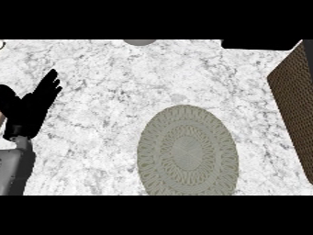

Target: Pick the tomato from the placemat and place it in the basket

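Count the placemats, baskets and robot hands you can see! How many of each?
Placemat, round and grey-green: 1
Basket, brown and woven: 1
Left hand, black, open, at the view's left: 1
Total: 3

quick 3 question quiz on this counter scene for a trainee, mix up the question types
1. True or false: something lies on the placemat.
2. The basket stands at the view's: A left, B right, C top middle.
3. Fill in: the left hand is ____ (open/shut).
Key: 1 false, nothing shows on it; 2 B; 3 open.
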Robot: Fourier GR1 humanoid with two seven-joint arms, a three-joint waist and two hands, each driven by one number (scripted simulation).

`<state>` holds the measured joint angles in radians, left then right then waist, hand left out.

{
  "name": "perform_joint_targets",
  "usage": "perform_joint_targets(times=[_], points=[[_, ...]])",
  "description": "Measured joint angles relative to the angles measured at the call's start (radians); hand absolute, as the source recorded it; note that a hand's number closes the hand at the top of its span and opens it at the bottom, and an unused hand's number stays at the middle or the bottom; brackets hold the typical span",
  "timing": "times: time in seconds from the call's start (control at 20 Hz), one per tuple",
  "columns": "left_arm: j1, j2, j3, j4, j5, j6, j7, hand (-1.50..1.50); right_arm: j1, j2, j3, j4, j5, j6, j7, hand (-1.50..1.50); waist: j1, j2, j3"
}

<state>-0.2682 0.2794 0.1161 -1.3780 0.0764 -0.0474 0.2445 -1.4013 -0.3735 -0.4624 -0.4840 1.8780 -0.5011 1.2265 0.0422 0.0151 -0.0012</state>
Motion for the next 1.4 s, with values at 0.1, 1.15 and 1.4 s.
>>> perform_joint_targets(times=[0.1,1.15,1.4], points=[[0.007,0.002,0.003,-0.008,0.0,0.002,0.003,0.0,0.031,0.003,-0.017,-0.003,0.01,-0.01,-0.004,1.5,-0.004,-0.002,0.0],[0.049,-0.003,0.025,-0.011,-0.006,0.008,-0.012,0.0,0.366,0.038,-0.207,-0.283,0.029,-0.121,-0.068,-1.5,-0.04,-0.014,0.001],[0.067,0.0,0.032,-0.017,0.002,-0.008,-0.022,0.0,0.411,0.054,-0.234,-0.321,-0.007,-0.186,-0.12,-1.5,-0.035,-0.013,0.002]])
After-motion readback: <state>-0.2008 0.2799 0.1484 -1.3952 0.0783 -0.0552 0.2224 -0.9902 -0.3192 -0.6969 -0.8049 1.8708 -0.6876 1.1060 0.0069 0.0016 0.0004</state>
